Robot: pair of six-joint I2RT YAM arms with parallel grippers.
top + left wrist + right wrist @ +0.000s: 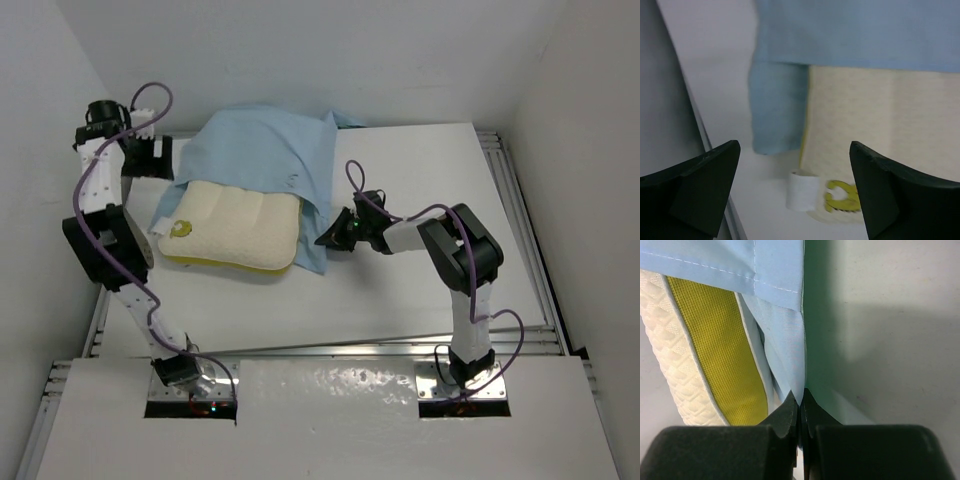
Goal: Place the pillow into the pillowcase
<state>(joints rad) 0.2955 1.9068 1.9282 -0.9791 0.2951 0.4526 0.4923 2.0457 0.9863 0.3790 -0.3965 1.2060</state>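
The cream pillow lies on the left of the table with its far half under the light blue pillowcase. Its yellow edge band faces the near side. My left gripper hovers open beside the pillow's left corner. In its wrist view the wide-apart fingers frame the white tag and the yellow-green logo, gripping nothing. My right gripper is shut on the pillowcase's hem at the pillow's right corner. The pinched fabric rises from its closed jaws.
The white table has metal rails along its right side and near edge. White walls close in on the left, back and right. The left arm's links stand close to the left wall.
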